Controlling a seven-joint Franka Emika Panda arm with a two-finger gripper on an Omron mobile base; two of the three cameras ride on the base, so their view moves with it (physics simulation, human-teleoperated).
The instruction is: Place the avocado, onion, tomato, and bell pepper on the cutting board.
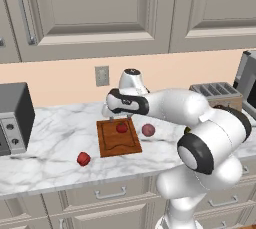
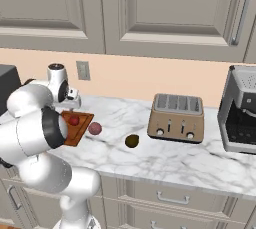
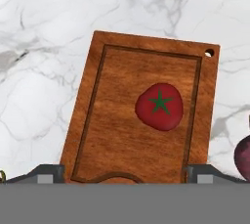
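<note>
Tool [image 3: 125, 173] spread wide, empty – tomato [image 3: 159, 106] just beyond, on cutting board [image 3: 112, 135]

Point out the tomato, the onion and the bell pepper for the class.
tomato [image 3: 159, 105]: hand view, on its green stem star.
onion [image 1: 148, 130]: left base view, middle of the ball.
bell pepper [image 1: 83, 159]: left base view, its red side.

A: Where do your two base views sit?
B: Behind the arm, left and right, looking forward and down at the worktop [image 1: 50, 138]. You see the cutting board [image 1: 118, 139] in both.
A: And the hand view?
B: It looks nearly straight down, close over the same cutting board [image 3: 122, 135] and its tomato [image 3: 159, 106].
</note>
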